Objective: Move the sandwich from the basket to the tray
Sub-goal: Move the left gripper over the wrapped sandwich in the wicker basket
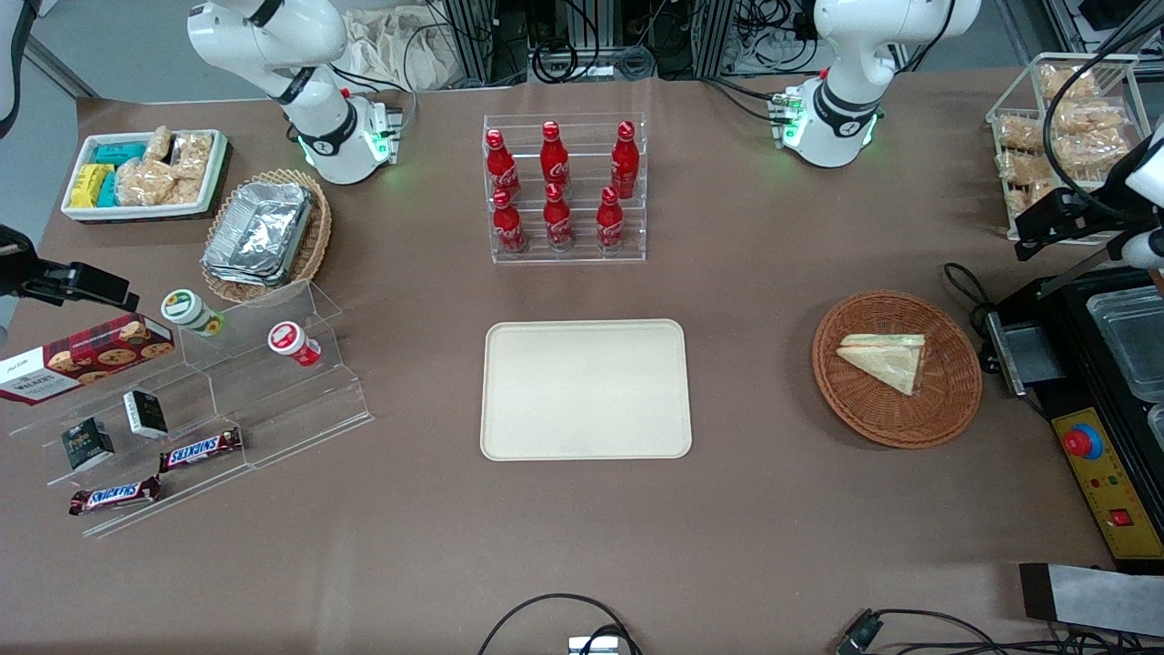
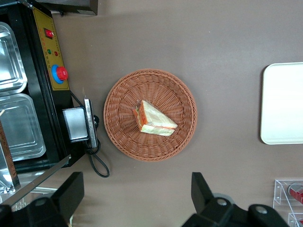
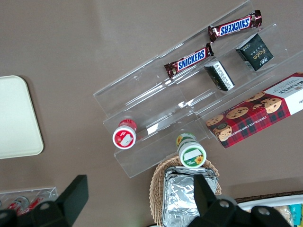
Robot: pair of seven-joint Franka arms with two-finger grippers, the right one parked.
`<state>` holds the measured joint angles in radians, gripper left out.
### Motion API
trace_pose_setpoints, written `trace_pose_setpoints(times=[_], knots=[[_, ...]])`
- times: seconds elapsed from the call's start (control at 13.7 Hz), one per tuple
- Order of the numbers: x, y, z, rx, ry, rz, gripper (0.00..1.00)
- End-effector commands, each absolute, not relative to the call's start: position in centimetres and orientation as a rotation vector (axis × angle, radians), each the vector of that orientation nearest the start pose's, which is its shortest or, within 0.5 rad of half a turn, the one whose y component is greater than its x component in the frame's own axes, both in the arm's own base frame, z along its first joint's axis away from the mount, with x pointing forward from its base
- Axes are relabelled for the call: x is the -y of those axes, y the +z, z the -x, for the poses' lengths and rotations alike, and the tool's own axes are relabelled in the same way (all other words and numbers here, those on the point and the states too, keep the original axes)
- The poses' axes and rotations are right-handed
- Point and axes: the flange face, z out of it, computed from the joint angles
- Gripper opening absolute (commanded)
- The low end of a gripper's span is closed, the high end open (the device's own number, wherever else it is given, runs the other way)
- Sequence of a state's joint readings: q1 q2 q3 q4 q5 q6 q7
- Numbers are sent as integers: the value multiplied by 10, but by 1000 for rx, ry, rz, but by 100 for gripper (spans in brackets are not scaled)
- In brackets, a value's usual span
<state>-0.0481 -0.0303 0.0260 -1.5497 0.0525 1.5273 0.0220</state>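
sandwich (image 1: 887,361) in basket (image 1: 946,414) | tray (image 1: 586,389) bare | gripper (image 2: 137,198) above basket, fingers (image 2: 201,189) wide

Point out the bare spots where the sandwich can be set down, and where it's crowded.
The tray is wholly bare. Bare table also lies between it and the basket holding the sandwich. The hand hovers open above the basket. Crowded: the bottle rack farther from the front camera than the tray, and the acrylic snack steps toward the parked arm's end.

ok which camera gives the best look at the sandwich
The left wrist view: the sandwich shows from straight above in the basket, under the open gripper, its orange filling edge clear. The front view shows it smaller. The right wrist view misses it.
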Motion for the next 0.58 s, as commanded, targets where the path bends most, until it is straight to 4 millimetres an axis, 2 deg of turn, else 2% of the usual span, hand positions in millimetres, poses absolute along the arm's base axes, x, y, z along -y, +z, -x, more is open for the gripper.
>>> trace_pose_setpoints(times=[0.0, 0.15, 0.51], knots=[[12, 652, -541, -49, 0, 3068, 100], [13, 649, -543, -40, 9, 3070, 100], [-6, 598, -563, 140, 148, 3063, 100]])
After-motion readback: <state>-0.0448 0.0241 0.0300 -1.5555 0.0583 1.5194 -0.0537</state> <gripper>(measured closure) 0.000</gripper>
